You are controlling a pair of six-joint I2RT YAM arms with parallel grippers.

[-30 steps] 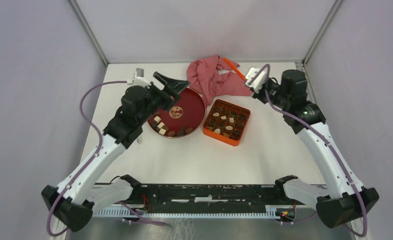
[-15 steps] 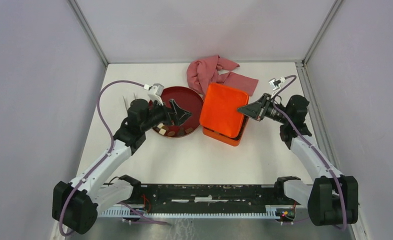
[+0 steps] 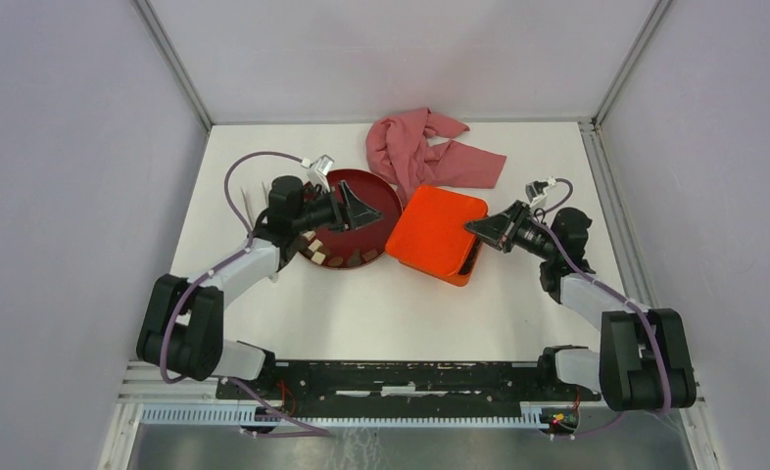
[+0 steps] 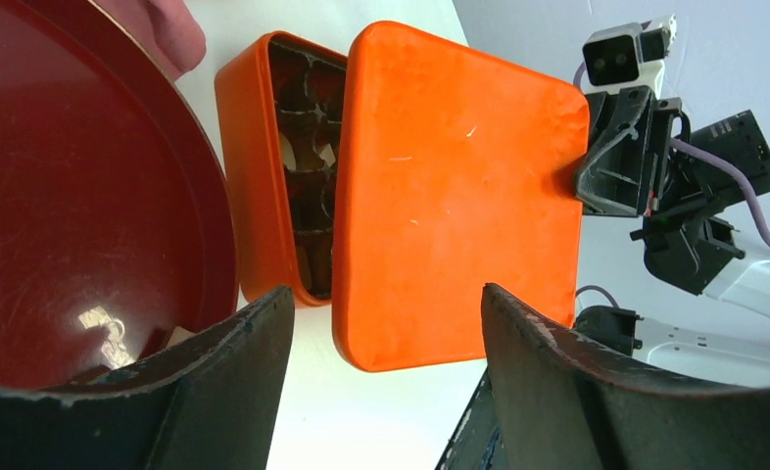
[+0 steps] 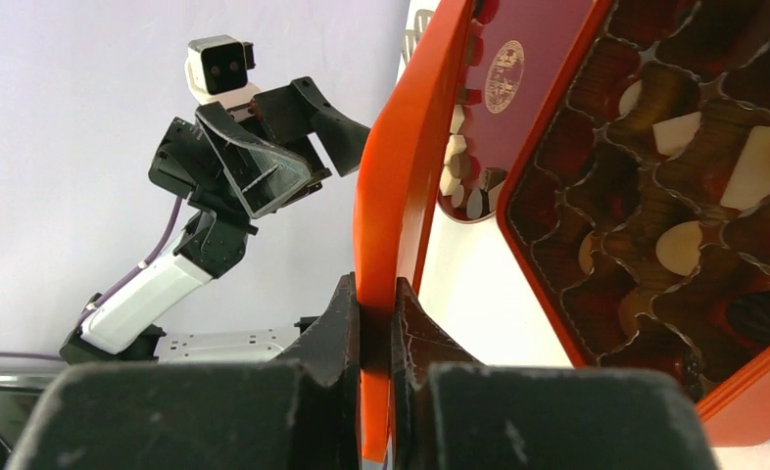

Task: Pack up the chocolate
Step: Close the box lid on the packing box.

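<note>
orange lid pinched at its edge, left fingers spread

top external: orange lid (image 3: 433, 232) sits tilted over the orange tin (image 3: 465, 270), covering most of it. right fingers (image 3: 481, 227) are clenched on the lid's right edge. left fingers (image 3: 360, 208) hang spread apart over the dark-red plate (image 3: 373, 188), gripping nothing. loose chocolate (image 3: 327, 257) lies along the plate's near rim. pink cloth (image 3: 423, 150) is bunched on the white bench (image 3: 381, 313) behind the plate and tin.

left wrist: left fingers (image 4: 273, 318) wide apart, nothing between them. lid (image 4: 455, 196) overlaps the tin (image 4: 254, 176); dark chocolate (image 4: 308, 181) shows in the uncovered cells. right fingers (image 4: 606, 181) are on the lid's far edge. plate (image 4: 68, 176) at left.

right wrist: right fingers (image 5: 347, 308) are squeezed on the lid (image 5: 396, 176), which is held on edge. chocolate (image 5: 675, 245), dark and cream, fills the tin (image 5: 753, 392) cells. more pieces (image 5: 455, 181) sit on the plate (image 5: 543, 108). left fingers (image 5: 337, 127) spread beyond.
</note>
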